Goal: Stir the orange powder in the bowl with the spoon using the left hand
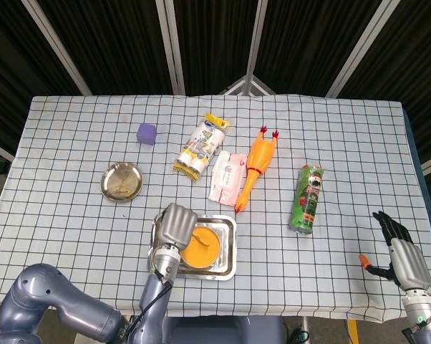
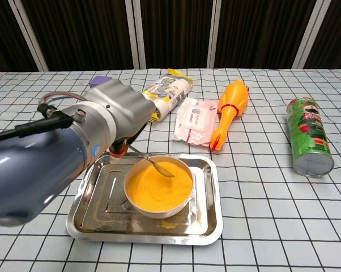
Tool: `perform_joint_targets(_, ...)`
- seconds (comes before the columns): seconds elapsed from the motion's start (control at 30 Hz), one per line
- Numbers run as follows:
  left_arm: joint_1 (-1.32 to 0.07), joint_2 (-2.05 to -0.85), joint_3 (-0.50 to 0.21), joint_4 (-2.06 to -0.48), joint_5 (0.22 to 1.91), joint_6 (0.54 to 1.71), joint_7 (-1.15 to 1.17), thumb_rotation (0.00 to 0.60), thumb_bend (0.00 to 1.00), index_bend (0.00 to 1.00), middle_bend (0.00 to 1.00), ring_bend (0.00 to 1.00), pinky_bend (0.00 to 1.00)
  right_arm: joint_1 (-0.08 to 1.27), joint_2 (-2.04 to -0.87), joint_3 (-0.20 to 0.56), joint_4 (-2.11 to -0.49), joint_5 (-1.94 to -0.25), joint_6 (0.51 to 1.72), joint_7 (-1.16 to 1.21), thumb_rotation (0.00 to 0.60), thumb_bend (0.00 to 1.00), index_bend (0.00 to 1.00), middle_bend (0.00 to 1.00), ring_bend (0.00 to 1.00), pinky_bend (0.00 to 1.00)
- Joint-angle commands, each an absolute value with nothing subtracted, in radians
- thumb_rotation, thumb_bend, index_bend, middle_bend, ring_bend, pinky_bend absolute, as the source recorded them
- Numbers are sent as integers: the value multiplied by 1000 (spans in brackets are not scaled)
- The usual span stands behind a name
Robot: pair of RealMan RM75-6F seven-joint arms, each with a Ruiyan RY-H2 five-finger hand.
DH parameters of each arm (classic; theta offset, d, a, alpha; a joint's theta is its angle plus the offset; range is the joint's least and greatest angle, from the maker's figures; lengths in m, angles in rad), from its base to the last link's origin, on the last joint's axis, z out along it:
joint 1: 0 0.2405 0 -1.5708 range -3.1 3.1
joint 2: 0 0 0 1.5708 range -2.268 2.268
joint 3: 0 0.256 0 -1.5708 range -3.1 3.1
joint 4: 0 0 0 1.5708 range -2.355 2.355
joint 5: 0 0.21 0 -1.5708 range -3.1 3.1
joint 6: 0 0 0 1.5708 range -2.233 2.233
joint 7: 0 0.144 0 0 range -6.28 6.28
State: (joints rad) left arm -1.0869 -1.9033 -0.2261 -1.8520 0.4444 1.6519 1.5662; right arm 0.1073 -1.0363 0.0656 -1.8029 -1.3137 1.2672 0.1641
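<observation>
Your left hand, at the lower left of the frame, holds the spoon with its tip resting in the orange powder of the bowl, which sits in the steel tray. You look mid-stir, so next sweep the spoon gently around inside the rim. Your right hand hangs open and empty at the lower right.

The green can lying on its side carries a Pringles logo; other packaging print is unreadable.
</observation>
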Motion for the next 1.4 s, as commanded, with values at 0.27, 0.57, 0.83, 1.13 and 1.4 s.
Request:
perform_joint_targets(0.27, -1087, -1910, -247, -1881, 357, 1656, 1604, 600, 803, 812, 1000, 998, 990, 107, -1036, 67, -1804, -1311, 1267, 165, 600, 370, 0, 0, 0, 0)
perform_joint_targets(0.57, -1100, -1945, -268, -1815, 331, 1642, 1603, 600, 803, 812, 1000, 998, 989, 109, -1035, 69, -1801, -1306, 1263, 171, 600, 370, 0, 0, 0, 0)
perform_joint_targets(0.83, -1108, -1967, -267, -1752, 384, 1647, 1570, 600, 803, 811, 1000, 998, 990, 110, -1035, 69, -1800, -1305, 1259, 173, 600, 370, 0, 0, 0, 0)
perform_joint_targets(1.13, -1091, -1938, -254, -1772, 435, 1659, 1539, 600, 803, 810, 1000, 998, 990, 109, -1034, 66, -1803, -1311, 1261, 172, 600, 370, 0, 0, 0, 0)
perform_joint_targets(1.4, -1072, -1878, -214, -1859, 442, 1677, 1568, 600, 803, 810, 1000, 998, 989, 108, -1034, 65, -1804, -1313, 1264, 169, 600, 370, 0, 0, 0, 0)
